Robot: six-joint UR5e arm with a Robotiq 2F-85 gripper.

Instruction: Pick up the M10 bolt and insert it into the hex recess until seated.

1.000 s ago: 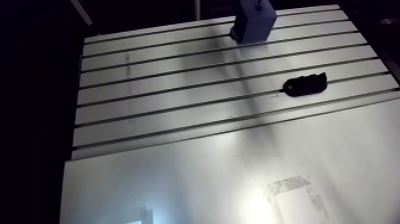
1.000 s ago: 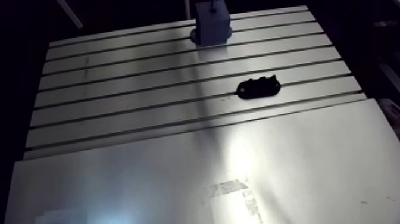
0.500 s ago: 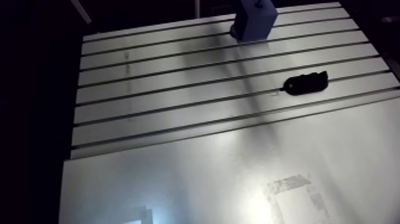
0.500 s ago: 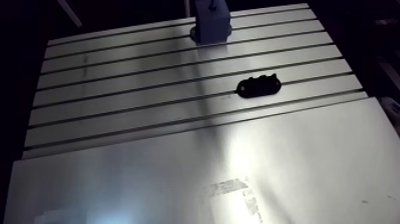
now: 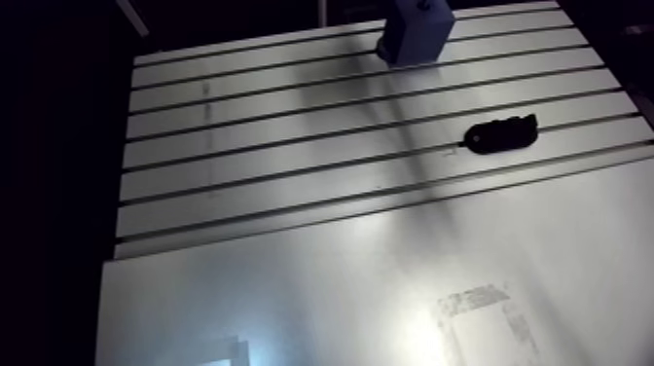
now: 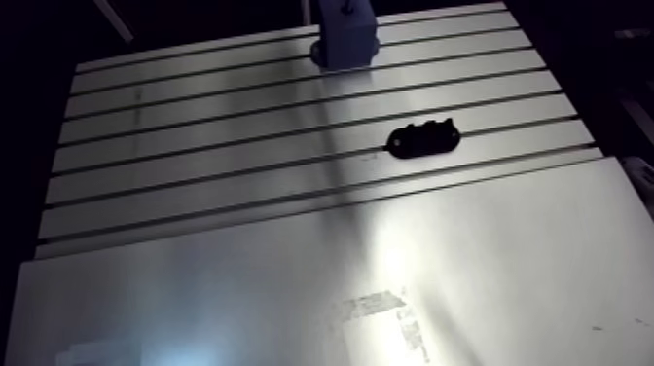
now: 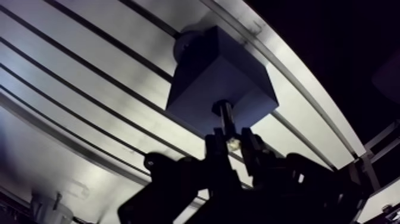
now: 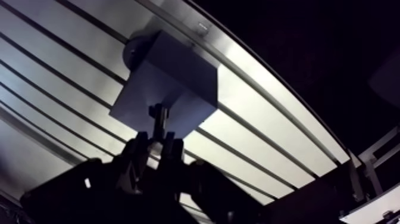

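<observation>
Slotted worktop (image 5: pixel 243 127): block (image 5: pixel 416 34) sits on the far rows, close to the back edge. Oblong part (image 5: pixel 500 135) lies nearer and to the right of the block in the arm view, well apart from it, over one of the slots. Flat sheet (image 5: pixel 341 282) covers the near half, its far edge running along the last slot. Wrist view: block straight ahead of the tool (image 7: pixel 233 146), M10 bolt (image 7: pixel 224 116) pinched between the fingers, its end at the block's face. Can't tell whether it's in.

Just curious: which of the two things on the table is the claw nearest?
The blue block: the gripper holds a bolt right at it. The flat black piece lies well apart.
</observation>
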